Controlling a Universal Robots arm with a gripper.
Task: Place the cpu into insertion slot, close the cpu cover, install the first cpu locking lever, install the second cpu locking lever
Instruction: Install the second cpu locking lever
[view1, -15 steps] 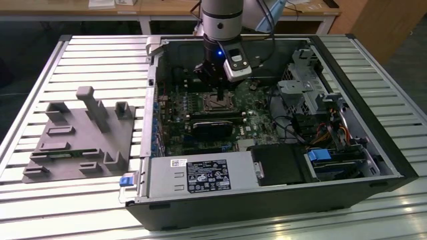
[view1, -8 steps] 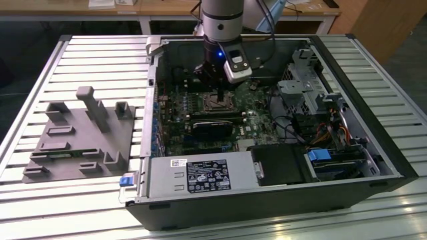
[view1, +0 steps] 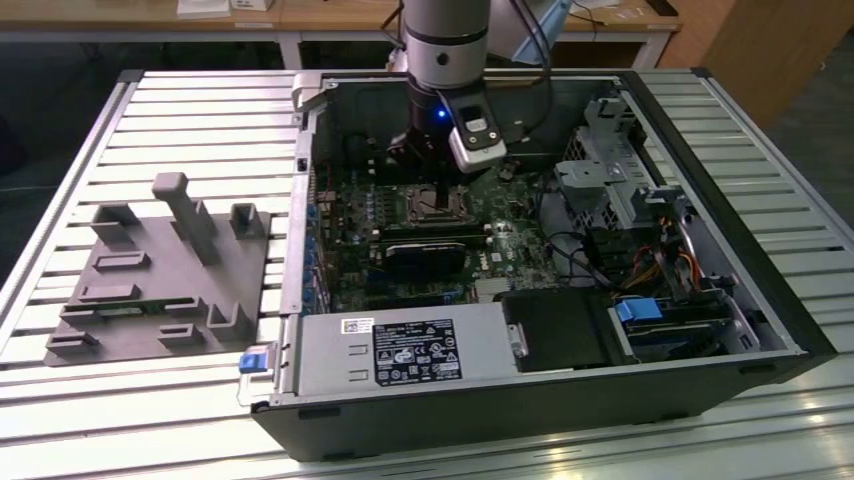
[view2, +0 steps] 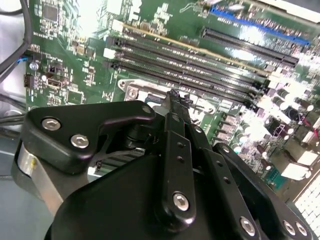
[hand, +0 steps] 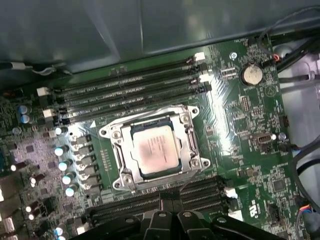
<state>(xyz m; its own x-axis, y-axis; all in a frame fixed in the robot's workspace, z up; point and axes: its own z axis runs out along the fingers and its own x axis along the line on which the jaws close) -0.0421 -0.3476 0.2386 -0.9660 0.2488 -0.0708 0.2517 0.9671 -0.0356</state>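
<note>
- gripper (hand: 167, 201): fingers drawn together, nothing visible between them, poised just beside the insertion slot (view1: 430, 205).
- cpu (hand: 152, 150): seated flat in the slot.
- cpu cover (hand: 187, 145): lowered, framing the cpu.
- motherboard (hand: 240, 125): green, inside the open case (view1: 747, 250).

**Tool (view1: 427, 178) down inside the open case (view1: 787, 330)**

It hangs just over the insertion slot (view1: 430, 207) on the green motherboard (view1: 354, 215). The case lies on a slatted worktop (view1: 200, 110), with the power supply (view1: 400, 352) along the side nearest the camera. A grey plastic fixture (view1: 154, 290) sits right beside the case, towards the exterior view's left.
</note>
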